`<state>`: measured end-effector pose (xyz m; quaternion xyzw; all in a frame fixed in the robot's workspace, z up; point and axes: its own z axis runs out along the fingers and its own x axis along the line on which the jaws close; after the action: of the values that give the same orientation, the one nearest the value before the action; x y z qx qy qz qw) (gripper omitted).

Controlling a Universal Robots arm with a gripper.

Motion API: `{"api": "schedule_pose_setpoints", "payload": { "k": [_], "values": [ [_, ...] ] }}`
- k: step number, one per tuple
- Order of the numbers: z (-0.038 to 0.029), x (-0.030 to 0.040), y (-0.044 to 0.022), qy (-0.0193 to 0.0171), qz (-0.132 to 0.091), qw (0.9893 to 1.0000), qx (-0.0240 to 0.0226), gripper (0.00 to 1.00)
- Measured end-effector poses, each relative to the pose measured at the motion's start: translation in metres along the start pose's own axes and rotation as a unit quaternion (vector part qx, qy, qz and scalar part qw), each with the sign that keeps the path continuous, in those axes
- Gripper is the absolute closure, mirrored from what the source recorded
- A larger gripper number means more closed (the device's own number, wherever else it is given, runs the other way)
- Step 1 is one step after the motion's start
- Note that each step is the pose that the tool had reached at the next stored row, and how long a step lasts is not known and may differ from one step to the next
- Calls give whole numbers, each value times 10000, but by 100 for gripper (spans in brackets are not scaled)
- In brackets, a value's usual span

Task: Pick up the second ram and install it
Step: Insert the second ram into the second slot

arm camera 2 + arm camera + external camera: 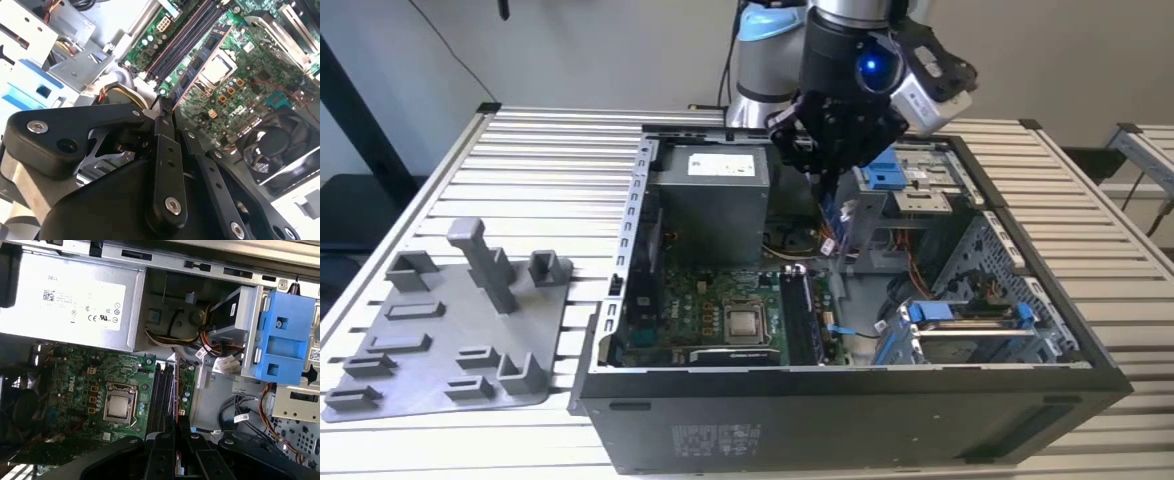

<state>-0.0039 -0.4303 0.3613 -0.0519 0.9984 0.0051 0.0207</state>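
- Now poised over the open computer case (854,385), gripper (827,175) clamped narrow on the second ram (830,225) and pinching it by its upper end.
- Hangs upright and end-down from the fingertips (a thin dark strip in the exterior view), the long contact edge running up and down.
- Appears clear of the motherboard (75,380) and not yet seated, showing edge-on in the first wrist view (176,390).
- Is not yet lined up lengthwise with the memory slots (161,395) just beside the processor (118,406).
- Reaches out from the claw (167,107) toward those slots (185,35) in the second wrist view, chips visible on the ram's face (200,62).
- Leaves the grey tray (427,350) well apart on the table, at the exterior view's left.
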Motion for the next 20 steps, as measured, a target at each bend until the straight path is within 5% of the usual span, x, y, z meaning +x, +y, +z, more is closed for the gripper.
{"api": "schedule_pose_setpoints", "payload": {
  "k": [4,10,20],
  "values": [
    [11,1,0,-2,316,9995,14,86],
    [23,1,0,-6,750,9972,32,86],
    [57,-2,1,3,821,9966,44,86]
  ]
}}
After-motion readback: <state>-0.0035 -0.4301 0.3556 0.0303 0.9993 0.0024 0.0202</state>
